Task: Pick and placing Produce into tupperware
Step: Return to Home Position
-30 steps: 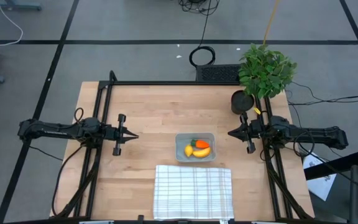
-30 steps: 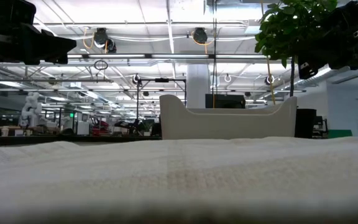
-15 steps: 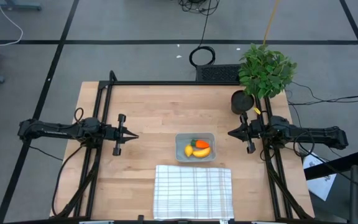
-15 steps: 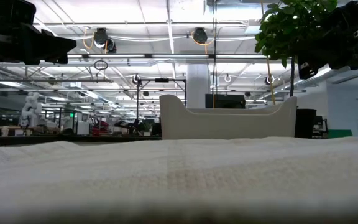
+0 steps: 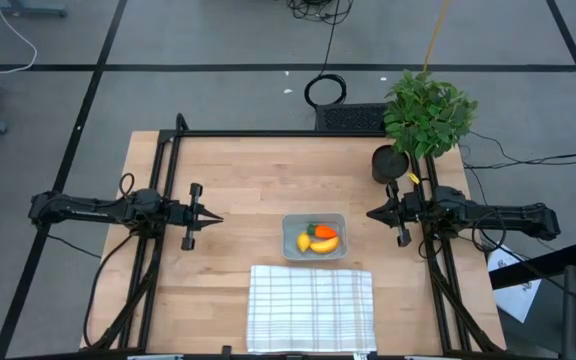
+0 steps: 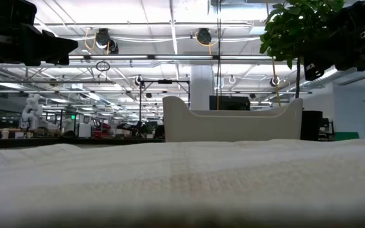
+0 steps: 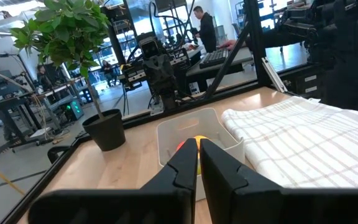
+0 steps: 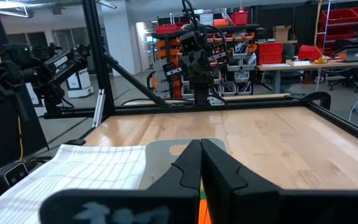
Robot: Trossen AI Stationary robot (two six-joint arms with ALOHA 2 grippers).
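Left gripper (image 5: 208, 217): held over the table (image 5: 238, 180), well apart from the tupperware (image 5: 314, 218) on its left side, tip aimed at it. The fingers (image 7: 179, 177) are seen pressed together in the left wrist view, with nothing between them.
Right gripper (image 5: 373, 214): held near the tupperware on its right side, closer to it than the left one, and pointed at it. Its fingers (image 8: 219, 171) are closed together too, and nothing is gripped.
Tupperware: set upright and open-topped on the wood, between the two grippers.
Produce (image 5: 316, 241): all three pieces are seen lying inside the tupperware. The carrot (image 5: 326, 233) is along the far wall with its green top to the left, and the two yellow pieces are packed against it.
Cloth (image 5: 311, 308): spread flat just beside the tupperware, between it and the table's near edge. Whether the two touch cannot be told. In the low view the foreground is filled by the cloth (image 6: 182, 183), with the tupperware's wall (image 6: 233, 126) rising behind it.
Pot (image 5: 389, 163): black, stood beyond the tupperware's far right corner, apart from it.
Plant (image 5: 428, 112): leaves spread farther out than the pot from the tupperware.
Person (image 7: 207, 28): glimpsed in the room far beyond the tupperware, in the left wrist view.
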